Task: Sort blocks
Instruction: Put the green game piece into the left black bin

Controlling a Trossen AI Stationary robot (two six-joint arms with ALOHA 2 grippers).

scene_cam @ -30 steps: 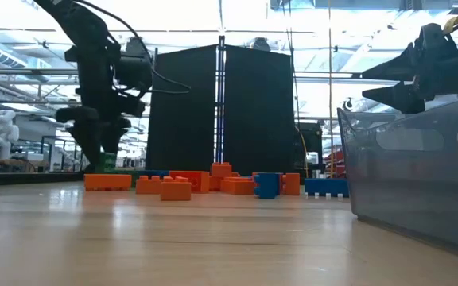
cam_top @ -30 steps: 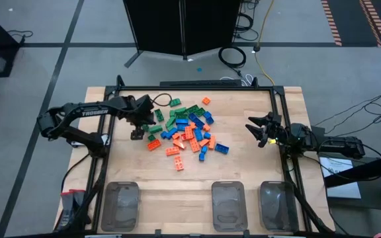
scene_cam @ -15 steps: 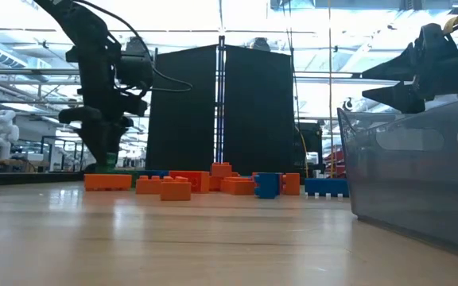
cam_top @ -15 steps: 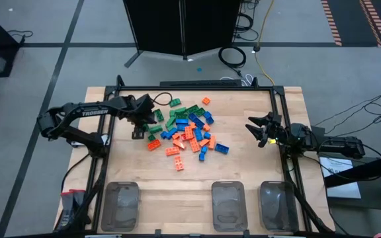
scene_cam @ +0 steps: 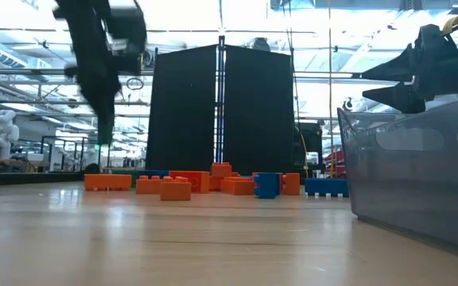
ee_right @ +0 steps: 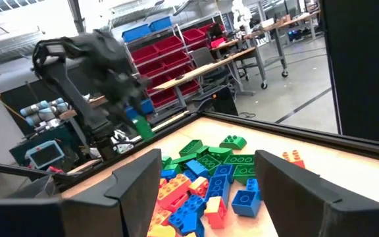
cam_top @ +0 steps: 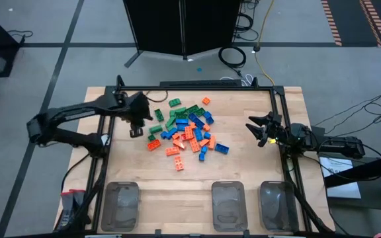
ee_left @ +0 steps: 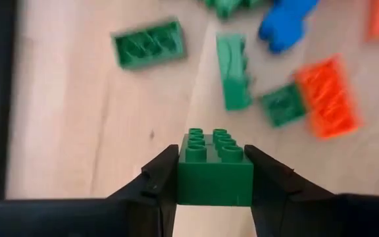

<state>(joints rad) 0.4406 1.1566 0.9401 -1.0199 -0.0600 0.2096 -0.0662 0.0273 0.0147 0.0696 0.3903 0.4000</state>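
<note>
1. At the table's far-left part, the left gripper (cam_top: 135, 125) hangs above the wood, just left of the blocks (cam_top: 189, 131), a loose heap of green, orange and blue bricks near the table's middle.
2. Only the left wrist view shows the grasp: the fingers (ee_left: 155, 181) pinch a green block (ee_left: 214, 167) by its two long sides, studs up, clear of the bricks lying on the table below.
3. From the low view the left gripper (scene_cam: 102, 119) appears blurred; a green speck at its tip is probably that same block.
4. Near the right edge, the right gripper (cam_top: 258, 129) waits with its fingers spread wide and nothing between them, as the right wrist view confirms.
5. Three clear trays (cam_top: 227, 205) line the near edge; from above they appear to hold no bricks, though reflections make this hard to confirm.
</note>
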